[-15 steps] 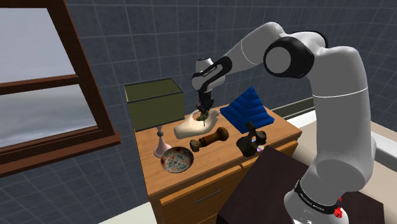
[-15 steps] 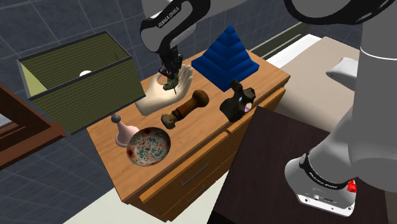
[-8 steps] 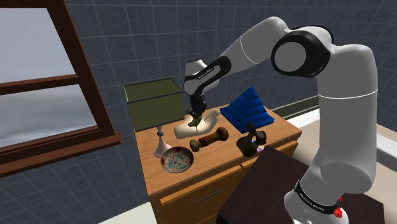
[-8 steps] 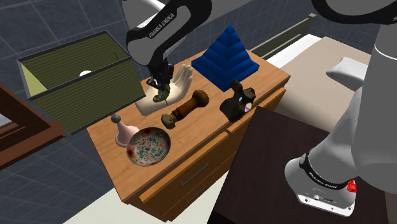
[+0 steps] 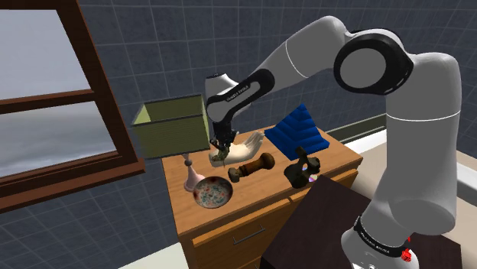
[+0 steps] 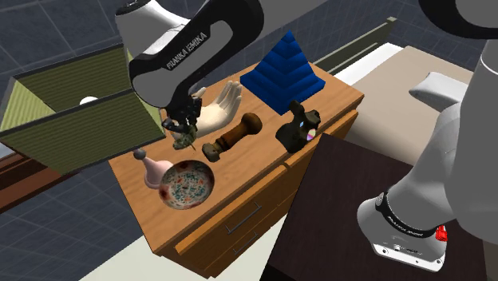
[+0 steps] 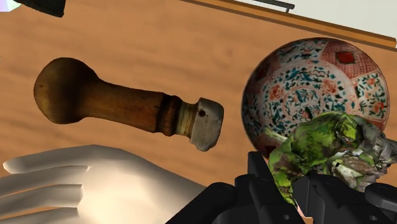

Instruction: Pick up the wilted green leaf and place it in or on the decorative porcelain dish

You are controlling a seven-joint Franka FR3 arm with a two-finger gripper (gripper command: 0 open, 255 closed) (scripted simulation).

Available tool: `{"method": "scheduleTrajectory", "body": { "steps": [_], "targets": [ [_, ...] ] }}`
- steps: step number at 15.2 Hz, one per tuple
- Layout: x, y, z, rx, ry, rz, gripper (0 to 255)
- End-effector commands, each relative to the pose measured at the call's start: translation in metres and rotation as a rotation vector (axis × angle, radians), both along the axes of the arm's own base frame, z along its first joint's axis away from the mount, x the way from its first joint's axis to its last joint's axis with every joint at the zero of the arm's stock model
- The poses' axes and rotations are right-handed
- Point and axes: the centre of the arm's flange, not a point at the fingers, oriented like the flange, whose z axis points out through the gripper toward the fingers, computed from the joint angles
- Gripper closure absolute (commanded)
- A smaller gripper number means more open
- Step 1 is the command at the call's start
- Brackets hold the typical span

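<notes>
I take the patterned dish (image 6: 187, 184) on the wooden dresser (image 6: 247, 187) as my reference. The gripper (image 6: 184, 134) hangs in the air near the dish's rim, on the side of the pale hand figure (image 6: 214, 112), not yet over the dish's middle. Its fingers are closed tight on the wilted green leaf (image 7: 323, 148), which is clear of the wood. I judge that a short travel across the rim is needed before releasing.

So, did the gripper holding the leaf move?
Yes. The gripper with the leaf shifted toward the shoulder view's left, from above the hand model toward the patterned dish.
</notes>
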Motion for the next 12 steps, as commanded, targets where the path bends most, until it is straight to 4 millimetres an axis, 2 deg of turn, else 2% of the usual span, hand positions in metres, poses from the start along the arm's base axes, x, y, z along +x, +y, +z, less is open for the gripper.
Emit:
{"method": "scheduleTrajectory", "body": {
  "steps": [1, 4, 12],
  "targets": [
    [-0.004, 0.029, 0.006, 0.000, 0.000, -0.001, 255],
    [-0.009, 0.064, 0.011, 0.000, 0.000, -0.001, 255],
    [-0.009, 0.064, -0.032, 0.000, 0.000, -0.001, 255]
  ]
}}
